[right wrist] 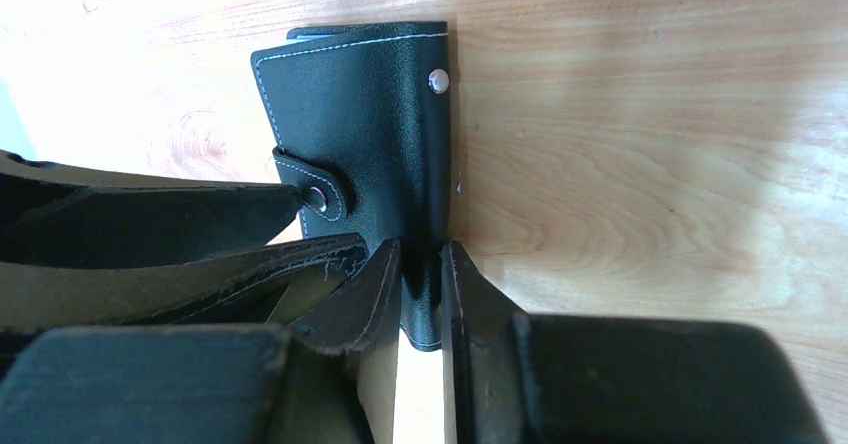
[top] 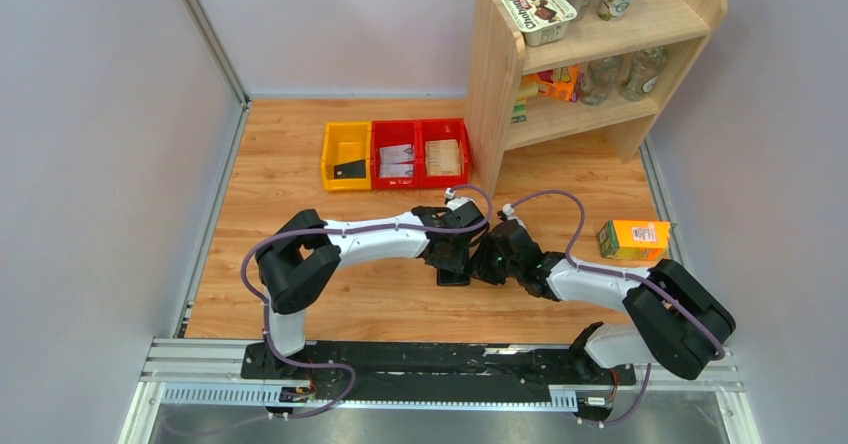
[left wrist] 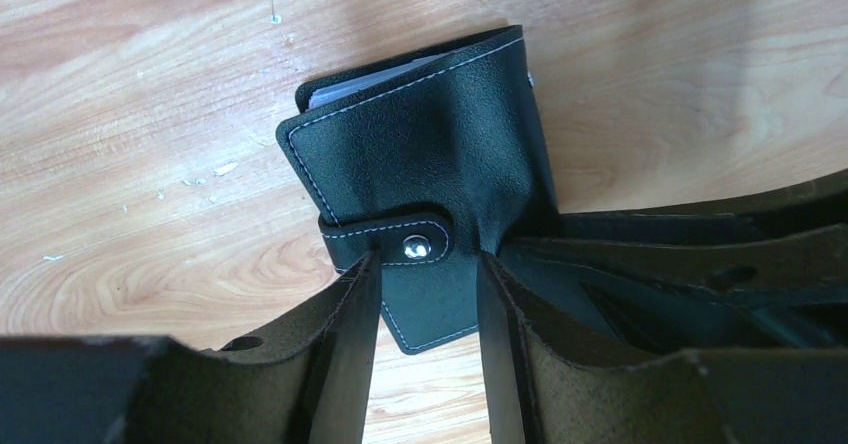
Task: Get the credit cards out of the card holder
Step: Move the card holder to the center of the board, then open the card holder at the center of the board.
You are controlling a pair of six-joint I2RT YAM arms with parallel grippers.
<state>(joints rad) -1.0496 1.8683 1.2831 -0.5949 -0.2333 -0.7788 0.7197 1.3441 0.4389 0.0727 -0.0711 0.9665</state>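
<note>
The card holder (left wrist: 430, 144) is a black wallet lying folded shut on the wooden table, its strap tab (left wrist: 380, 234) snapped closed. It also shows in the right wrist view (right wrist: 360, 124), and mostly hidden under the grippers in the top view (top: 453, 278). My left gripper (left wrist: 428, 264) is open, its fingers straddling the wallet's near end beside the snap. My right gripper (right wrist: 422, 264) is shut on the wallet's edge, pinching it between both fingers. The two grippers meet at mid-table, left (top: 455, 254) and right (top: 484, 262). No credit cards show at the wallet; only pale sleeve edges (left wrist: 370, 72) peek out.
Yellow bin (top: 347, 140) holding a small black flat piece (top: 350, 169), and two red bins (top: 420, 127) with whitish cards and wooden pieces, stand at the back. A wooden shelf (top: 493, 84) stands back right. An orange carton (top: 635, 239) lies at the right.
</note>
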